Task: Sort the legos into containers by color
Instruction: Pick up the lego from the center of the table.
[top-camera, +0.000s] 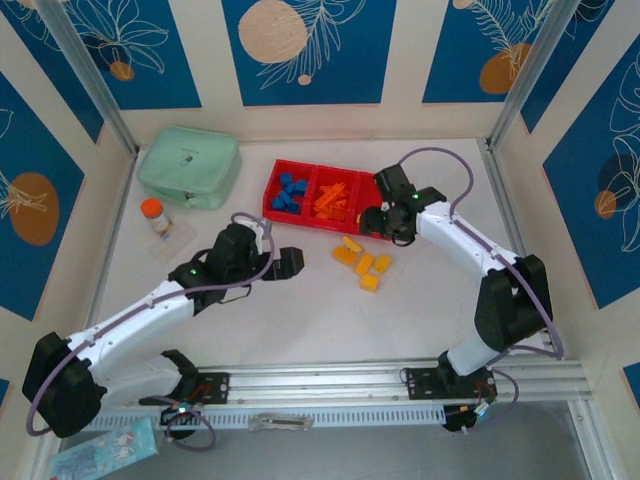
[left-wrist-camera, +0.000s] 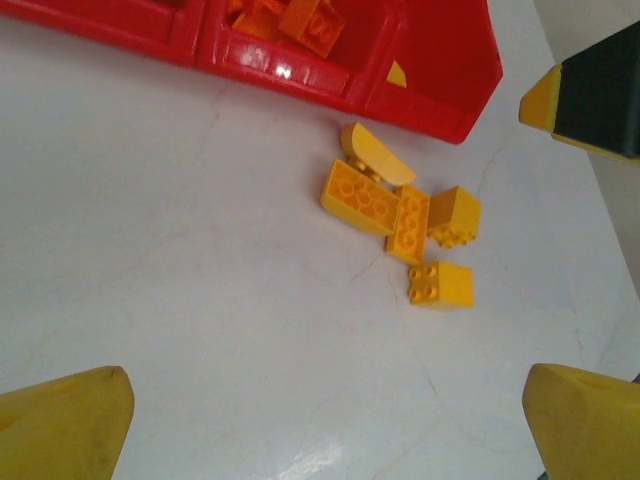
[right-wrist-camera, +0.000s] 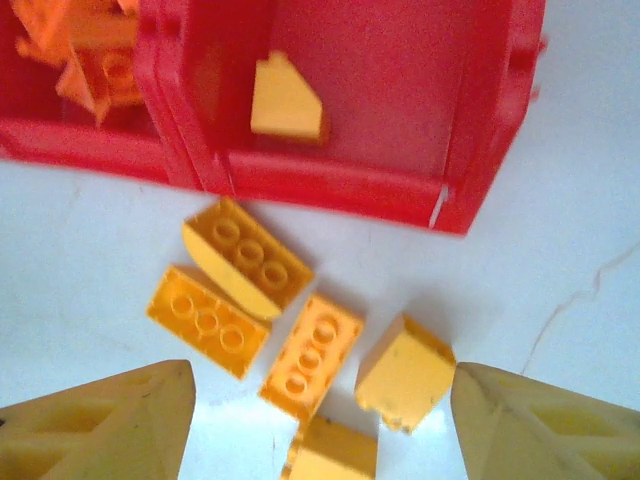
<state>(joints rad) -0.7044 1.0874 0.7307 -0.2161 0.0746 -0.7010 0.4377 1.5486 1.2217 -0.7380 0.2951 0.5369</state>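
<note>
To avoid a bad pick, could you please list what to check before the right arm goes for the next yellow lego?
1. Right gripper open and empty: ok.
2. Left gripper open, empty, apart from the loose yellow legos: ok.
3. Those legos lying apart enough for a single pick: not ok, several touch.
4. Room in the end compartment: ok, it holds one yellow piece.
5. Blue legos and orange legos each in their own compartment: ok, as far as the top view shows.
</note>
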